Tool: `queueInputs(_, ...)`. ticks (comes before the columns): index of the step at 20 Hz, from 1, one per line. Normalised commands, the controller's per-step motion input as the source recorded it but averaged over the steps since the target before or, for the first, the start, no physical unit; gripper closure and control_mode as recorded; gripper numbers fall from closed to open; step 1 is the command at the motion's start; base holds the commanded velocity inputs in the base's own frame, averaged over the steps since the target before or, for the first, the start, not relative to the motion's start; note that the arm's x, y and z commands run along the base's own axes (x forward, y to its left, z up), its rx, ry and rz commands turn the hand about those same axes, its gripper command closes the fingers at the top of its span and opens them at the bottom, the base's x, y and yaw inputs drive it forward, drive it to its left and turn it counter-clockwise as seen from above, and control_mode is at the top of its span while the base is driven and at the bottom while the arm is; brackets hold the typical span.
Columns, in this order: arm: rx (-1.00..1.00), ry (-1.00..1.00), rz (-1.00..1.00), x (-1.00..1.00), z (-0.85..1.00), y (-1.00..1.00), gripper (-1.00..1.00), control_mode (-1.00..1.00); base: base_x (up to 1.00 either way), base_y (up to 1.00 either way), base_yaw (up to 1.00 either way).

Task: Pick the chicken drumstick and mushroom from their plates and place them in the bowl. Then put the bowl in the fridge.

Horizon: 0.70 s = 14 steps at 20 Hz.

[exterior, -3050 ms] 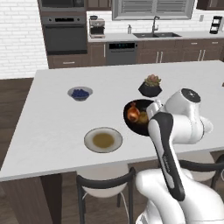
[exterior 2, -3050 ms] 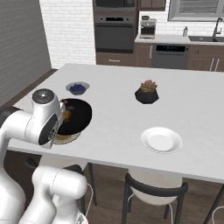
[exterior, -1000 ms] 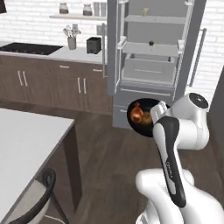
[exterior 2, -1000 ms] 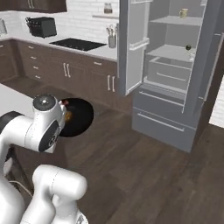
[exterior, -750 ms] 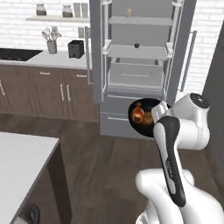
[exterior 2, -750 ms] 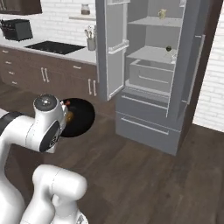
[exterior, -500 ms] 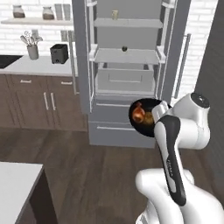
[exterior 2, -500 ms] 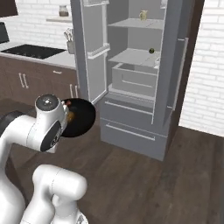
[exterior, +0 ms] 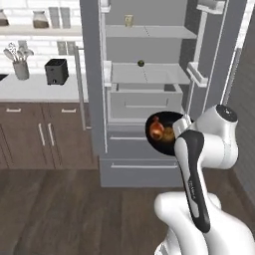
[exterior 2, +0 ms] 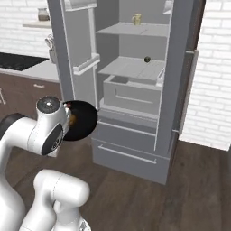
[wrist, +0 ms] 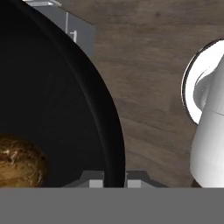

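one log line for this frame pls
phase: carry to fridge | hand: shut on bowl rim | in bowl: drumstick, mushroom | fridge: open, ahead

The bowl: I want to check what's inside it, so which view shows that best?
The left base view: the bowl faces the camera with the drumstick and mushroom inside. The right base view shows mostly its dark side; the hand view shows its rim and one brown piece.

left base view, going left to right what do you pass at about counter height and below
Utensil holder → black toaster → open fridge → black bowl holding the chicken drumstick and mushroom → the robot's white arm.
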Motion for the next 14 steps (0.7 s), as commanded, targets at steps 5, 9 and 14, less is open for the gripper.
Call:
queueInputs(5, 0.0, 0.0, 0.0, 0.0, 0.0, 0.0, 1.0, 1.0, 0.73, -0.13, -0.21)
queueInputs(9, 0.0, 0.0, 0.0, 0.0, 0.0, 0.0, 1.0, 1.0, 0.72, -0.07, -0.18)
queueInputs(14, 0.0, 0.0, 0.0, 0.0, 0.0, 0.0, 1.0, 1.0, 0.73, 0.0, -0.16)
